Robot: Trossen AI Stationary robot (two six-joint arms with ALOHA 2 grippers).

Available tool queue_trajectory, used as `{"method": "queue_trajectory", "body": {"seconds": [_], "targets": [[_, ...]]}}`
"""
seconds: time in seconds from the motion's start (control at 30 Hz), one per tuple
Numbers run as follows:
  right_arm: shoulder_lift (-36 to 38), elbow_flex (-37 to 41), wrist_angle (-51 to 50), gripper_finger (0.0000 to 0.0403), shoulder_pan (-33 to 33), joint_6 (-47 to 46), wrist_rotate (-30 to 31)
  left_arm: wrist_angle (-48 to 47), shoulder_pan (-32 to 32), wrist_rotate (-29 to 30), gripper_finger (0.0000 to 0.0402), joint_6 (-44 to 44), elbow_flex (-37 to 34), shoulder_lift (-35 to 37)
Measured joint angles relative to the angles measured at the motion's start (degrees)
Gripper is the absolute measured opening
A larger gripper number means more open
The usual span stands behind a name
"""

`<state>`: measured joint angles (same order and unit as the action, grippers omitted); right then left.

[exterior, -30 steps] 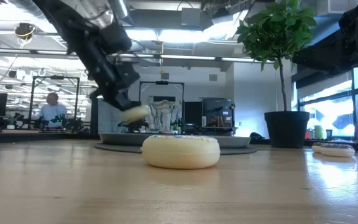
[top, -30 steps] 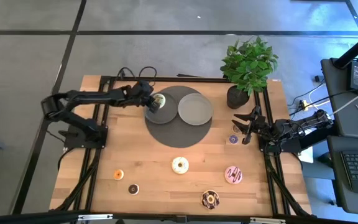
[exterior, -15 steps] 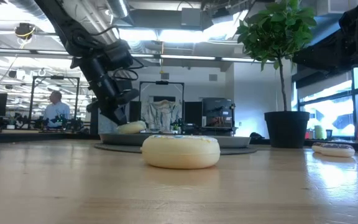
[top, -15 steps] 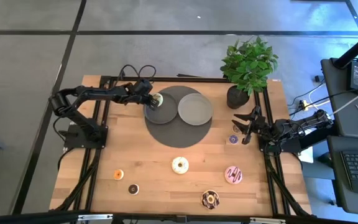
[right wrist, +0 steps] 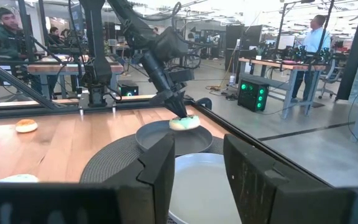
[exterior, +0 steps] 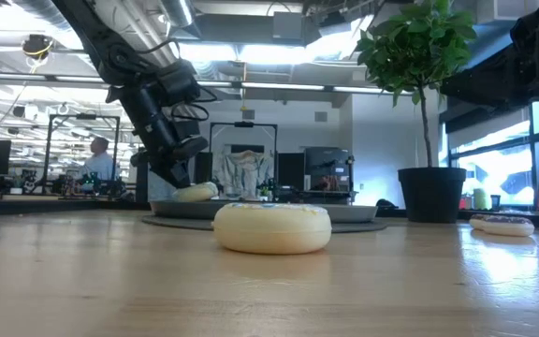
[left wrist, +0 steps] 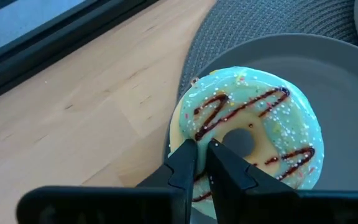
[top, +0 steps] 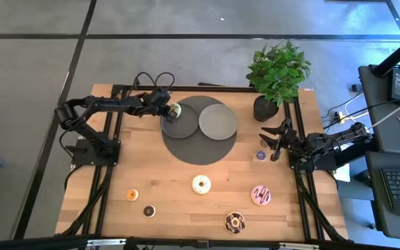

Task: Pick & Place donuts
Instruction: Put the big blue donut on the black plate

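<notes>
The white-green donut (left wrist: 260,124) with dark squiggles lies tilted on the left grey plate (top: 179,126), its low side on the plate (exterior: 196,193). My left gripper (left wrist: 201,148) is shut on it, reaching in from the table's left (top: 170,111). The right gripper (top: 275,142) hangs open near the right edge, close to the tiny purple donut (top: 261,155). On the near part of the table lie the cream donut (top: 201,184), pink donut (top: 260,195), chocolate donut (top: 235,222), orange donut (top: 132,195) and dark brown donut (top: 148,210). My left gripper pinches the white-green donut's ring on the side nearest the arm (left wrist: 185,134), between its outer edge and the hole. The fingers slant down from the table's left. The fingertips hide the exact contact. The donut is tilted, with its lower side on the left plate.
A second grey plate (top: 218,121) sits beside the first, both on a dark round mat (top: 196,147). A potted plant (top: 276,73) stands at the far right corner. People and desks show in the room beyond the table.
My left gripper has moved down and slightly toward the far left, staying shut on the white-green donut. The donut was held clear above the plate and now rests tilted on the left plate. The left arm's base joints have swung back.
</notes>
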<state>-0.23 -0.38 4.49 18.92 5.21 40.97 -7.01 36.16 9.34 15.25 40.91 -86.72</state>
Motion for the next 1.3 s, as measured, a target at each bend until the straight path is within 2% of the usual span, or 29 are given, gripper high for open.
{"method": "queue_trajectory", "body": {"seconds": [0.5, 1.13, 1.3], "targets": [[0.0, 0.0, 0.0, 0.0139, 0.0, 0.0, 0.0, 0.0, 0.0, 0.6, 0.0045, 0.0, 0.0, 0.0], [0.0, 0.0, 0.0, 0.0139, 0.0, -0.2, 0.0, 0.0, -0.1, 0.1, 0.0107, 0.0, 0.0, 0.0], [0.0, 0.0, 0.0, 0.0139, 0.0, -0.2, 0.0, -0.3, -0.1, 0.0, 0.0116, -3.3, 1.3, 1.4]]}}
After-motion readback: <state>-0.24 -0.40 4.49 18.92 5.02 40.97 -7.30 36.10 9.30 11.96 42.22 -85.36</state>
